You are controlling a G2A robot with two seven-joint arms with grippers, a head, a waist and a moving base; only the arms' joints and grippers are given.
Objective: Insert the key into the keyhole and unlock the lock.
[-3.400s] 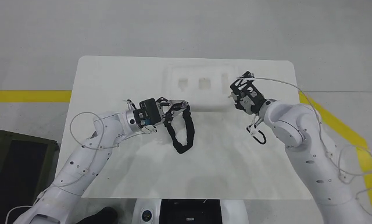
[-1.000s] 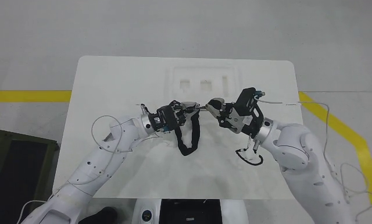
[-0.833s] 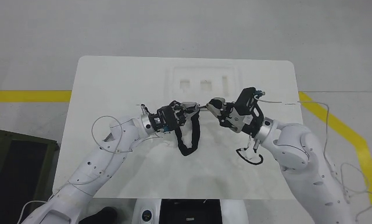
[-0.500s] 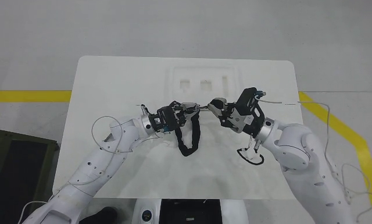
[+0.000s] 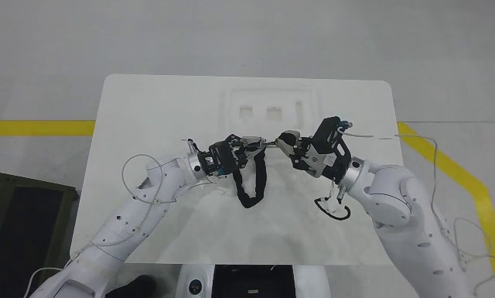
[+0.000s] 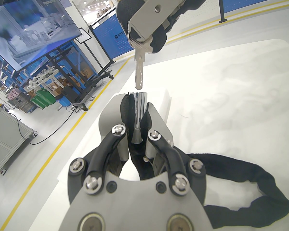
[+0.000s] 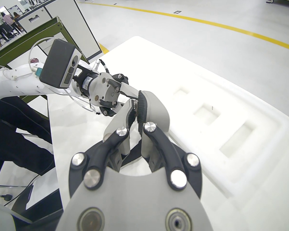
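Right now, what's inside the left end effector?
The left end effector clamps the chrome lock cylinder, black chain trailing out. Its keyhole face points toward the key, seen nearly edge-on; the key tip hovers just off it.

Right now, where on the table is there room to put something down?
Bare table lies at the far left corner, between its edge and the white tray, and along the near edge, between the two arms, on the near side of the black lock. The middle is crowded: the left hand with the lock meets the right hand with the key.
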